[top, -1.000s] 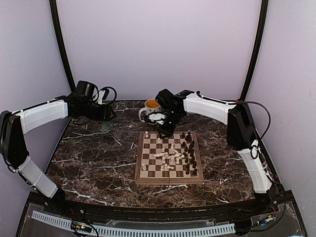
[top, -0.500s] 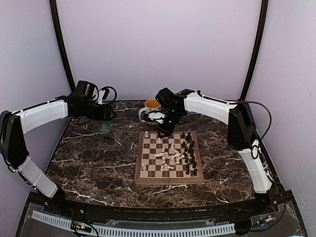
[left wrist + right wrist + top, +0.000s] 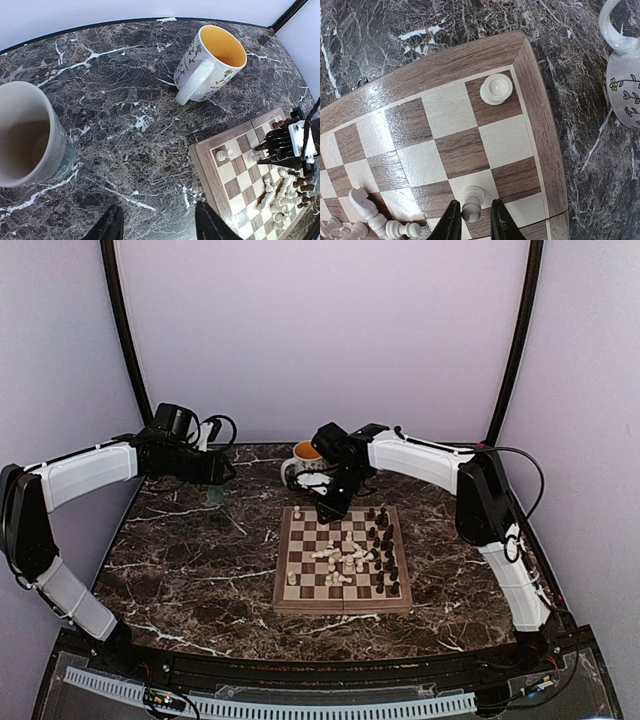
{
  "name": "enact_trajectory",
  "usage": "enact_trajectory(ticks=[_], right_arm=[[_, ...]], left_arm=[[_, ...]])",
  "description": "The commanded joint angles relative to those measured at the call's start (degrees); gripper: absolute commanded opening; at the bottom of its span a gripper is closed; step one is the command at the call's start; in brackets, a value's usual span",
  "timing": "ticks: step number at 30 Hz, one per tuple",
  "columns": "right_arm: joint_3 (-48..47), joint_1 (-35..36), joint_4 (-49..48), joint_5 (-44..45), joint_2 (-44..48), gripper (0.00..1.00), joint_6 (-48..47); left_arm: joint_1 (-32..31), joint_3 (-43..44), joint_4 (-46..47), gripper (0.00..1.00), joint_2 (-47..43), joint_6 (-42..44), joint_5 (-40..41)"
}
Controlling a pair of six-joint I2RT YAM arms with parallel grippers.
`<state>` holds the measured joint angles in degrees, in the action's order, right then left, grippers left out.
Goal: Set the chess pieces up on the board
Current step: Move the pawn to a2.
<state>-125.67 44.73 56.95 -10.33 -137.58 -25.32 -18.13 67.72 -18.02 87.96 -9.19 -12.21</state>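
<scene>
white pawn (image 3: 471,202) stood upright on a light square, second row in from the border of the board (image 3: 542,130) | right pincer (image 3: 472,219) flanked it closely, clamp not discernible | left pincer (image 3: 159,227) hung apart, empty, above desk (image 3: 125,125) | advised: centre pawn on square, then withdraw straight upward

Likely lab booth: plain walls (image 3: 320,330), marble tabletop (image 3: 190,560).
</scene>
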Motion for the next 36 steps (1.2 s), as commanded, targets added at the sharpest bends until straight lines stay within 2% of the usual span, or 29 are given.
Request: enact_trajectory(ticks=[1, 17, 36], right_arm=[[-0.79, 0.43, 0.47, -1.04, -1.02, 0.21, 0.34], [-7.09, 0.43, -0.33, -1.44, -4.09, 0.01, 1.02], [-11.53, 0.44, -1.58, -1.82, -8.41, 0.01, 1.76]], left_arm=[[0.44, -0.75, 0.42, 0.51, -0.3, 0.75, -0.67], [0.45, -0.66, 0.31, 0.51, -0.26, 0.67, -0.98], [0.36, -0.6, 0.2, 0.51, -0.43, 0.62, -1.15]])
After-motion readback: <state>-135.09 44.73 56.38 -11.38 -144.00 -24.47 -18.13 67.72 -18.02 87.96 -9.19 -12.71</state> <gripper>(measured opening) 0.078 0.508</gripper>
